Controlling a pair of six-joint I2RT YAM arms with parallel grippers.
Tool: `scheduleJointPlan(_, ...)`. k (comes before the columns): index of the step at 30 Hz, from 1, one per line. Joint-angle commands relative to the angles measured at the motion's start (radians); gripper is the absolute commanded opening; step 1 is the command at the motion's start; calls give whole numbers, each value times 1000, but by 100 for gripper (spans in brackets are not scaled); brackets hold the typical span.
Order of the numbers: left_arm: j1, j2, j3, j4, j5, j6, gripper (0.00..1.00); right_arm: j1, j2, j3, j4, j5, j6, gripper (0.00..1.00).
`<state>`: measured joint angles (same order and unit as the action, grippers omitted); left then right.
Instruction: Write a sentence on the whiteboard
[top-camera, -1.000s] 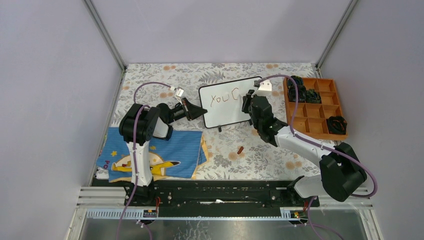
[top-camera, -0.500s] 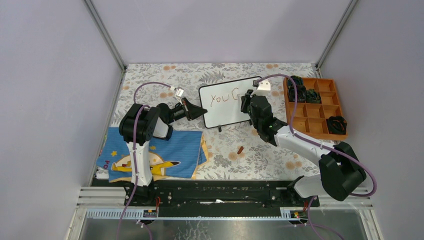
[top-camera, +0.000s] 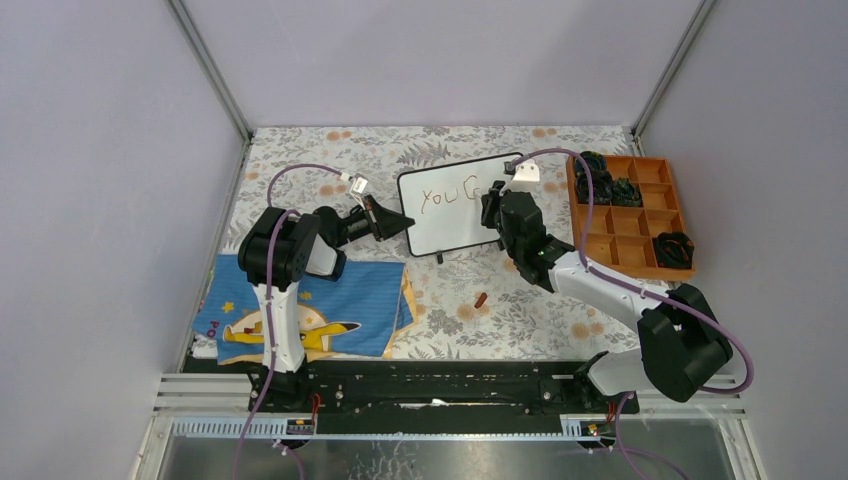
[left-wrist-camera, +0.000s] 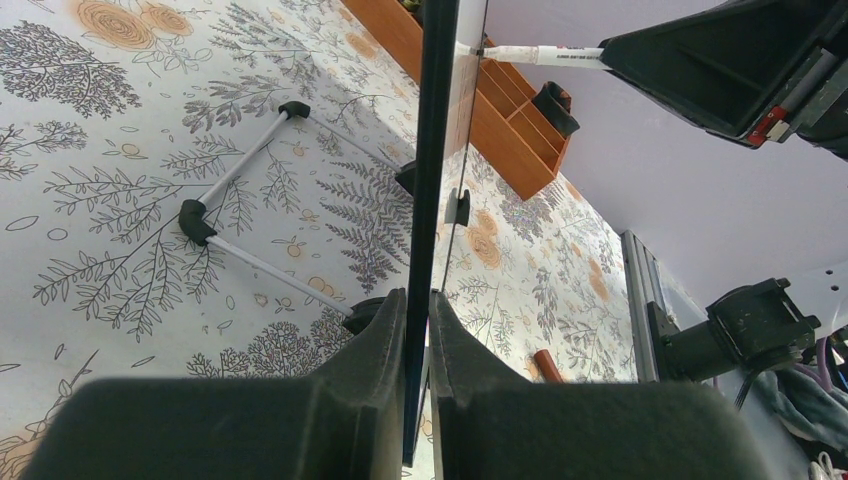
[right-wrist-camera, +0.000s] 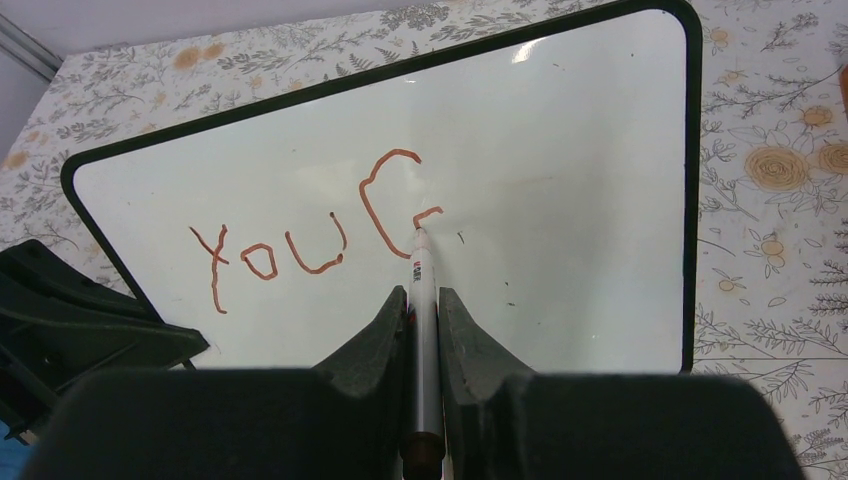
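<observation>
The whiteboard (top-camera: 455, 225) stands tilted on its small black feet at mid-table. My left gripper (top-camera: 396, 222) is shut on its left edge; in the left wrist view the black frame (left-wrist-camera: 437, 150) runs between the jaws of that gripper (left-wrist-camera: 417, 298). My right gripper (right-wrist-camera: 422, 292) is shut on a white marker (right-wrist-camera: 421, 265) whose tip touches the board (right-wrist-camera: 560, 200). The sentence (right-wrist-camera: 300, 255) reads "You C" in reddish-brown, with a short fresh stroke beside the C at the marker tip. From the left wrist view the marker (left-wrist-camera: 540, 55) meets the board's far face.
An orange compartment tray (top-camera: 630, 215) with dark items sits right of the board. A reddish marker cap (top-camera: 481, 299) lies on the floral cloth in front of it. A blue printed cloth (top-camera: 310, 310) lies by the left arm's base.
The right gripper has shifted slightly left with the marker, and a short stroke has appeared beside the C. The left gripper and board have stayed still.
</observation>
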<state>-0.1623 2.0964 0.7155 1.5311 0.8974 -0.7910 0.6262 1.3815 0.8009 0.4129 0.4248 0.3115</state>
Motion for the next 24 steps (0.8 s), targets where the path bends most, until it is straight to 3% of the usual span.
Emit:
scheduleJointPlan(1, 0, -21, -17, 4, 3, 27, 0, -6, -10, 4, -23, 24, -1, 0)
scheduleJointPlan(24, 0, -18, -17, 4, 4, 29, 0, -9, -7, 56, -13, 82, -24, 0)
